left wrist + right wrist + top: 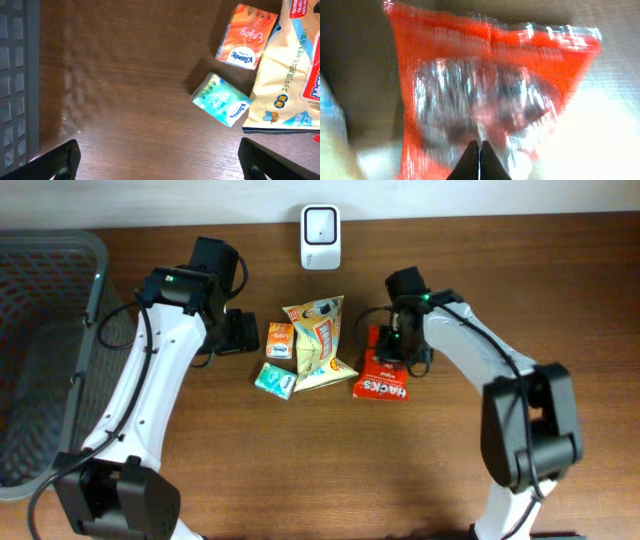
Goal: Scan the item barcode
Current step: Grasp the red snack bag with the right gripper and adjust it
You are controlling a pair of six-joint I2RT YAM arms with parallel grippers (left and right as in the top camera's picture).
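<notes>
Red bag [381, 385] lies flat on worktop [300, 470], not yet at scanner [320, 237]; right claw [479, 152] closed at its edge, grip unclear; left claw [160, 162] gaping, empty.

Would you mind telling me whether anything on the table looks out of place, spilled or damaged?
Nothing is spilled or torn. The yellow snack bag lies crumpled and askew beside the teal tissue pack and the orange tissue pack. The red bag sits tilted by the shut right pincer.
</notes>
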